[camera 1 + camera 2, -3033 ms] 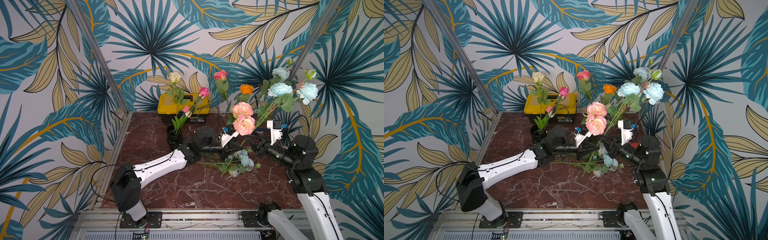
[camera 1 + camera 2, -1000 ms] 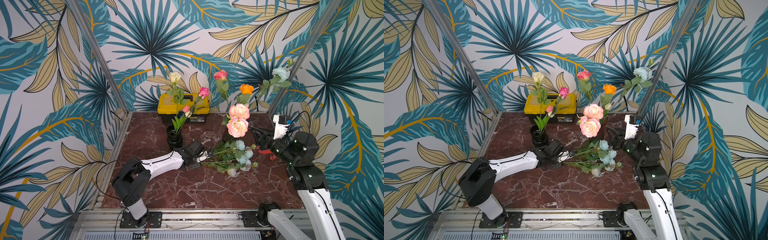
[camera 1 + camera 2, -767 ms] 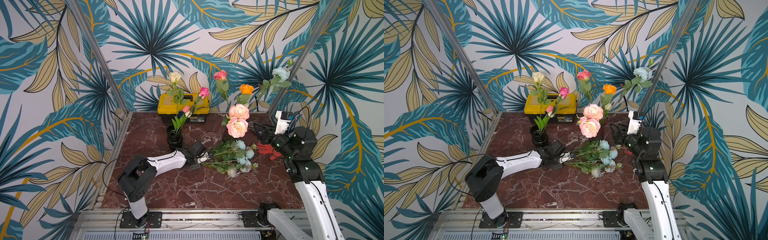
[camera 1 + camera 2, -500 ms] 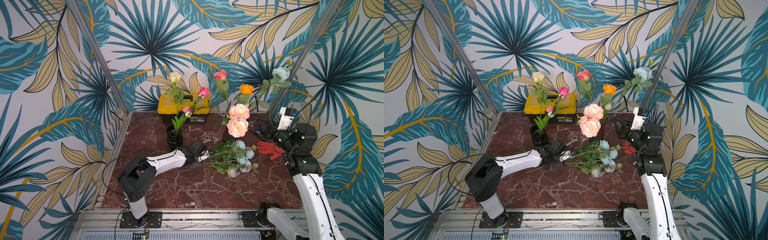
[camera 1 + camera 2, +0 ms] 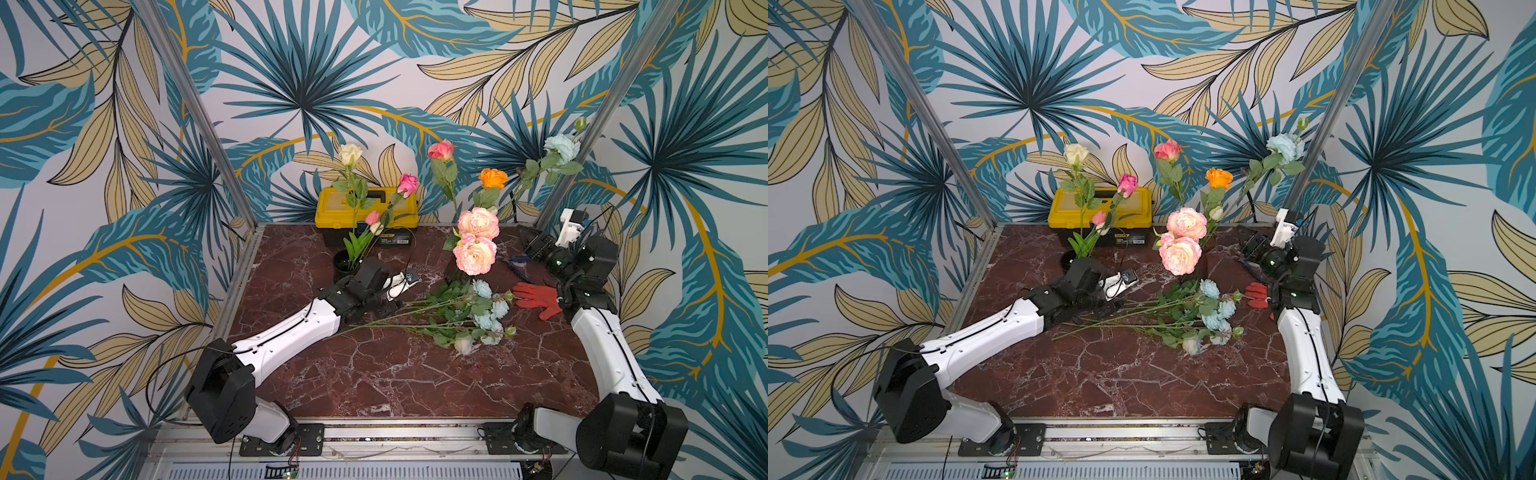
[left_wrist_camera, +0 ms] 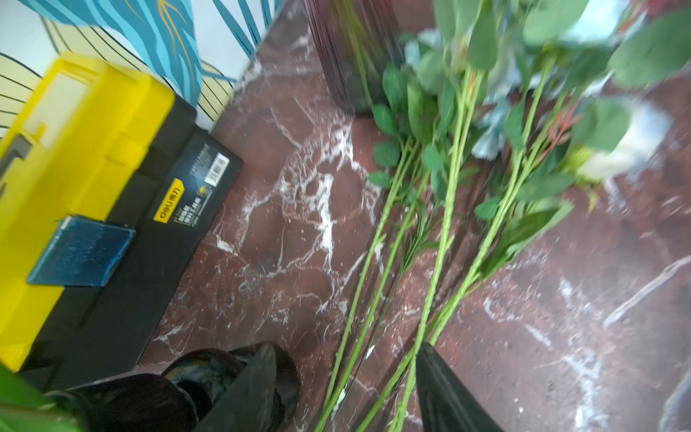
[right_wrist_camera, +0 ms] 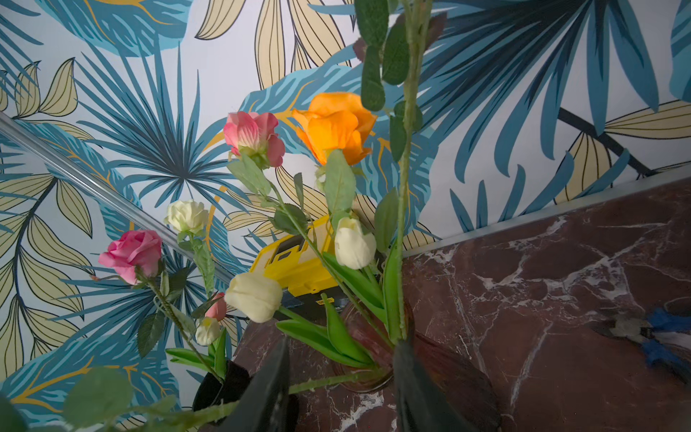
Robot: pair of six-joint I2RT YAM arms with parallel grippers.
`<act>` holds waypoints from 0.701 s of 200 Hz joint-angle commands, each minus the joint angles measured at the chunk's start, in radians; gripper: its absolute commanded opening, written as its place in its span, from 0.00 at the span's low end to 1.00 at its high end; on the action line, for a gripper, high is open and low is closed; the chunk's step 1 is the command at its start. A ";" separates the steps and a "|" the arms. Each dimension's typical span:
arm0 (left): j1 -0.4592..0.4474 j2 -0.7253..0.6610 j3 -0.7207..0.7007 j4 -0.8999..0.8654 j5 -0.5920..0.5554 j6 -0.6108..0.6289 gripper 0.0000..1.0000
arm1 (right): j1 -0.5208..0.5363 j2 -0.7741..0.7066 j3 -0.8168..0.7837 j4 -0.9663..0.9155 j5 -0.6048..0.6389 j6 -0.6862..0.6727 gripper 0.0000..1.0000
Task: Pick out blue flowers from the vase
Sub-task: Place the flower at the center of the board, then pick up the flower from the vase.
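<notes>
A bunch of blue flowers (image 5: pixel 486 309) is seen in both top views lying flat on the marble table (image 5: pixel 374 374), just on the near side of the vase (image 6: pixel 347 56); the blooms are turned to the right, close beside a red glove (image 5: pixel 536 299), and the long green stems are stretched out to the left; the left ends of those stems are met by the left gripper (image 6: pixel 344 351), which is held low over the table; in the left wrist view its fingers (image 6: pixel 254 381) are shown well apart, with several stems running through the gap between them and none of them pinched; one standing blue flower (image 5: pixel 561 147) is seen in the vase, leaned toward the far right corner, above an orange rose (image 5: pixel 493 178) and two peach-pink peonies (image 5: pixel 476 243); the right gripper (image 7: pixel 340 346) is placed at the far right, beside the vase and pointed at it; its fingers (image 7: pixel 418 385) are likewise parted and nothing is seen clamped between them; the tall stem of the standing blue flower rises right beside one fingertip, and whether it is touched cannot be told; a yellow toolbox (image 5: pixel 365 205) and a black pot (image 5: pixel 343 264) of roses are set at the far left of the table.
</notes>
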 commanded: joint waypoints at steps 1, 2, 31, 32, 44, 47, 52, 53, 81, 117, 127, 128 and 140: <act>0.001 -0.001 -0.020 0.034 0.113 -0.066 0.61 | -0.004 0.055 0.053 0.071 -0.028 -0.007 0.45; 0.001 -0.002 -0.020 0.035 0.115 -0.068 0.61 | -0.004 0.060 0.055 0.071 -0.027 -0.008 0.45; 0.001 0.005 -0.030 0.076 0.186 -0.121 0.62 | -0.006 0.166 0.122 0.093 -0.018 -0.012 0.44; 0.001 0.005 -0.031 0.077 0.189 -0.123 0.62 | -0.006 0.169 0.124 0.096 -0.017 -0.011 0.44; 0.001 0.006 -0.038 0.088 0.214 -0.148 0.62 | -0.007 0.215 0.154 0.116 -0.007 -0.003 0.44; 0.001 0.006 -0.039 0.104 0.221 -0.154 0.62 | -0.007 0.227 0.161 0.121 -0.004 -0.001 0.43; 0.001 0.007 -0.042 0.126 0.232 -0.164 0.62 | -0.006 0.245 0.172 0.130 0.000 0.001 0.43; 0.001 0.006 -0.043 0.128 0.235 -0.165 0.62 | -0.006 0.249 0.174 0.132 0.000 0.003 0.43; 0.000 0.007 -0.054 0.168 0.273 -0.206 0.62 | -0.007 0.353 0.237 0.202 -0.016 0.040 0.41; 0.001 0.015 -0.059 0.184 0.292 -0.225 0.62 | -0.003 0.434 0.281 0.275 -0.055 0.087 0.39; 0.001 0.020 -0.059 0.187 0.295 -0.226 0.62 | -0.001 0.445 0.285 0.293 -0.066 0.098 0.38; 0.000 0.019 -0.059 0.187 0.295 -0.227 0.62 | 0.000 0.447 0.285 0.295 -0.067 0.098 0.38; 0.000 0.023 -0.060 0.189 0.295 -0.228 0.62 | 0.006 0.456 0.289 0.308 -0.078 0.103 0.38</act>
